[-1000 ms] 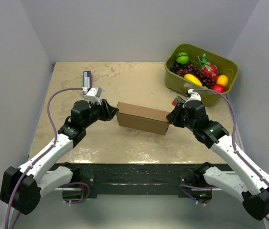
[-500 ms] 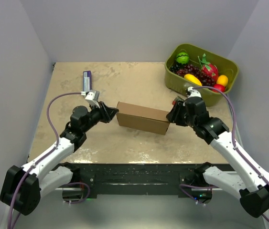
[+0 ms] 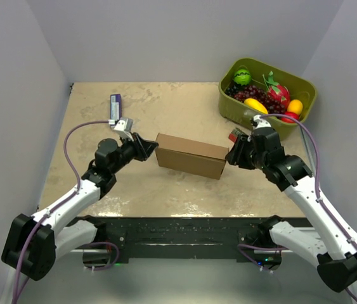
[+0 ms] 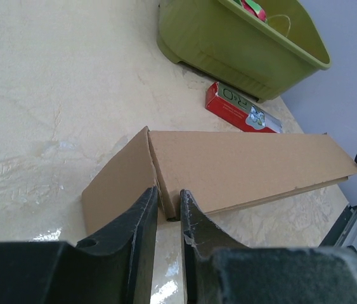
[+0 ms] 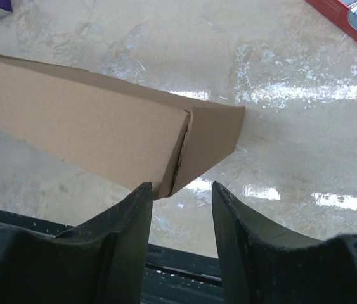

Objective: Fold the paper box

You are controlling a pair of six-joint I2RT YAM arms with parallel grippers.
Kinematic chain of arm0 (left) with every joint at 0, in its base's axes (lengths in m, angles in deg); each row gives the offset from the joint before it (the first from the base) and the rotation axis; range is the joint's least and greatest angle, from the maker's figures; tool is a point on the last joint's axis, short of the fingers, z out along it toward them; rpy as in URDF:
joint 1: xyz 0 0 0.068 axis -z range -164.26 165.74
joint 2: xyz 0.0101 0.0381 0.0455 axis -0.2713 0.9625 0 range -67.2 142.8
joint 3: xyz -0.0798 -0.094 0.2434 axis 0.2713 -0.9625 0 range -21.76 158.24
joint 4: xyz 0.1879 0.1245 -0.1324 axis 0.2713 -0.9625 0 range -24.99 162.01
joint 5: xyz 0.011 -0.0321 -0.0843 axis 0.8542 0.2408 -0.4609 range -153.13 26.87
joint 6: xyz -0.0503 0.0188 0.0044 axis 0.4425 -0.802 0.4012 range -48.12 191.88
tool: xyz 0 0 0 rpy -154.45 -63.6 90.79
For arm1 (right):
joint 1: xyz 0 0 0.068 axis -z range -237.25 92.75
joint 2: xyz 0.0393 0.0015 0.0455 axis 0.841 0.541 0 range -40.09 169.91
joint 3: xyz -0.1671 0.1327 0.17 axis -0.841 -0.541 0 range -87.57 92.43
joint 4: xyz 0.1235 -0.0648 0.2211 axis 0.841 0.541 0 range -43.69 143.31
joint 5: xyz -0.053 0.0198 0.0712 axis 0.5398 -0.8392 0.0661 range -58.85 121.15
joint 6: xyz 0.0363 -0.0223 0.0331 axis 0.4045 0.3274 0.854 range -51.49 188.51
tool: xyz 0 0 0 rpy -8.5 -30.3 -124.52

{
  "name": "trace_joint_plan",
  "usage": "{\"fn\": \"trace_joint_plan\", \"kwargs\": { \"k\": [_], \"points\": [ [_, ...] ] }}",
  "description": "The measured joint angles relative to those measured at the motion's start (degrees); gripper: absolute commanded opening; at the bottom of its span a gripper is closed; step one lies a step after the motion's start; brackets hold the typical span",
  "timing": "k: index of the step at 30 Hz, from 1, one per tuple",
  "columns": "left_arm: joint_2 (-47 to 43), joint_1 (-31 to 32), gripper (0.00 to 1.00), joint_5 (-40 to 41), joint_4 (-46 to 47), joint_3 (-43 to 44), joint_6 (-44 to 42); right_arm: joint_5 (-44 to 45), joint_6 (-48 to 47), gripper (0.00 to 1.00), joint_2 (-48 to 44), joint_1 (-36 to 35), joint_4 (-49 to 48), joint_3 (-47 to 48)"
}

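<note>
Two jaw pairs flank the paper box (image 3: 189, 155): right gripper's (image 5: 181, 187) apart, left gripper's (image 4: 168, 192) narrow, any clamping hidden

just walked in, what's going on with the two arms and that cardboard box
Two robot arms are working on a brown paper box lying in the middle of the table, one arm at each end. The left end effector has its fingers narrowed on the box's left corner seam, apparently pinching it. The right end effector is open, its fingers straddling the right-end corner. A green bin of fruit stands apart at the far right.
</note>
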Motion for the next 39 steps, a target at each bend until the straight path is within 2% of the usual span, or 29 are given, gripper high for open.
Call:
{"fn": "trace_joint_plan", "kwargs": {
  "k": [10, 14, 20, 26, 29, 33, 34, 38, 39],
  "points": [
    [0.5, -0.1, 0.22, -0.1, 0.1, 0.2, 0.0, -1.5, -0.2, 0.42, -0.1, 0.0, 0.1, 0.0],
    [0.5, -0.2, 0.22, -0.1, 0.0, 0.3, 0.0, -1.6, -0.6, 0.35, 0.5, 0.0, 0.0, 0.0],
    [0.5, -0.2, 0.22, -0.2, -0.3, 0.7, 0.0, -1.9, -0.5, 0.17, 0.1, -0.1, -1.5, -1.8],
    [0.5, -0.2, 0.22, -0.3, -0.7, 0.9, -0.2, -2.8, 0.1, 0.05, 0.0, -0.1, -4.9, -4.9],
    [0.5, -0.2, 0.22, -0.3, -1.0, 1.0, -0.6, -3.3, 0.1, 0.02, 0.0, 0.5, -6.0, -5.5],
    [0.5, -0.2, 0.22, -0.2, -1.1, 1.1, -0.8, -5.5, 0.0, 0.01, -0.3, 2.5, -8.3, -7.1],
    [0.5, -0.2, 0.21, -0.2, -1.1, 1.1, -0.9, -6.1, 0.0, 0.03, -0.3, 3.0, -9.0, -7.4],
    [0.5, -0.2, 0.20, -0.5, -1.0, 1.1, -1.1, -8.0, -0.1, 0.44, -0.2, 3.9, -9.5, -7.2],
    [0.5, -0.2, 0.20, -0.5, -1.0, 1.1, -1.1, -7.9, -0.4, 0.49, 0.1, 3.9, -8.8, -6.9]
  ]
}}
